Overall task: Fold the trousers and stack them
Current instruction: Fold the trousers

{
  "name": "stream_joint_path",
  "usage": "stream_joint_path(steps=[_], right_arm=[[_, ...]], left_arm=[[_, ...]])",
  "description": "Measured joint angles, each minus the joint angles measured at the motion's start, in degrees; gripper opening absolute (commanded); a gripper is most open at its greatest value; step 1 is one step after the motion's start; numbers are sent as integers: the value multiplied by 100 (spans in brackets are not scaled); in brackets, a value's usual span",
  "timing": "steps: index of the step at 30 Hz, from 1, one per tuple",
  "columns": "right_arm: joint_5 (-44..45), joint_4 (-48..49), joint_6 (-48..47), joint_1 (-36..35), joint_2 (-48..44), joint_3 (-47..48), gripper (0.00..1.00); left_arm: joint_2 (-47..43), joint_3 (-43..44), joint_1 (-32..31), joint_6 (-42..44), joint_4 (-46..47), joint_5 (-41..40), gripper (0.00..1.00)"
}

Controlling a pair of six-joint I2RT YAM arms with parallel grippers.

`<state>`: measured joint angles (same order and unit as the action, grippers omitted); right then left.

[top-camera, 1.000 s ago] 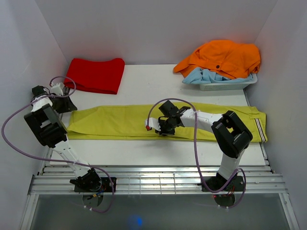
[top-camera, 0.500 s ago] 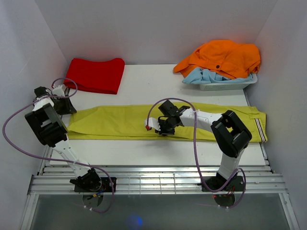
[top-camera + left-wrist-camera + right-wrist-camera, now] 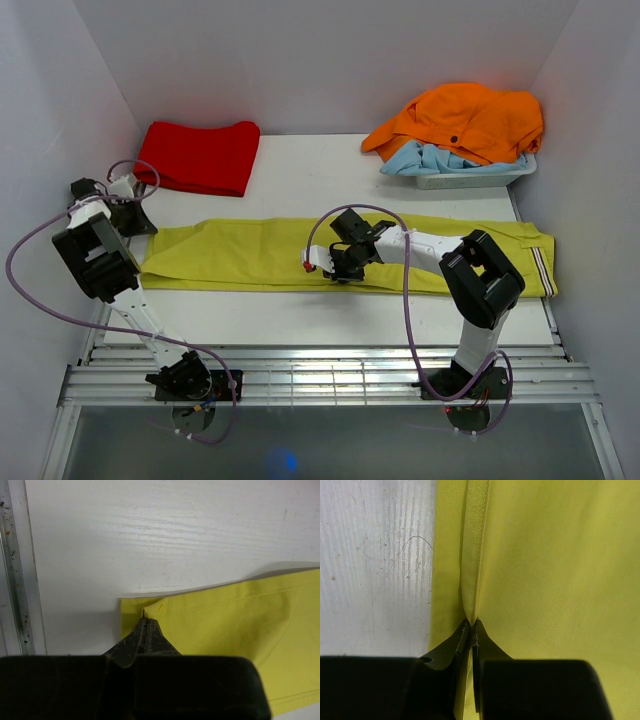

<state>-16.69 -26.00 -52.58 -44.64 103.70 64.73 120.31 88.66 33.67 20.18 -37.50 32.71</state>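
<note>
Yellow-green cotton trousers (image 3: 250,255) lie stretched along the surface (image 3: 300,170), probably soft, light and apt to sag, so hems and edges suit gripping: the left hand (image 3: 145,621) is clamped on the hem corner, the right hand (image 3: 471,623) on a mid-leg fold.

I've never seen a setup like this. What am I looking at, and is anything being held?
A two-armed robot is bolted at the near edge of a white table. The wide picture looks down from above and behind it; each close-up comes from a wrist camera, the dark shapes at the bottom being that arm's own fingers. Yellow-green trousers lie flat across the table. The left gripper is shut on a corner of the leg end, the right gripper on a raised fold mid-length. At the back: a folded red cloth and a tray heaped with an orange garment and a light blue garment.
</note>
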Motion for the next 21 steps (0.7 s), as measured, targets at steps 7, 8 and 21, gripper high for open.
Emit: stream_joint_path(steps=[7, 8, 21], right_arm=[[0, -13, -4, 0, 2, 9, 8], [-2, -13, -7, 0, 2, 9, 8], [-50, -144, -13, 0, 85, 144, 8]], left_arm=[[0, 577, 0, -26, -138, -142, 0], [0, 654, -2, -35, -153, -164, 0], [-223, 1132, 234, 1799, -1624, 105, 75]])
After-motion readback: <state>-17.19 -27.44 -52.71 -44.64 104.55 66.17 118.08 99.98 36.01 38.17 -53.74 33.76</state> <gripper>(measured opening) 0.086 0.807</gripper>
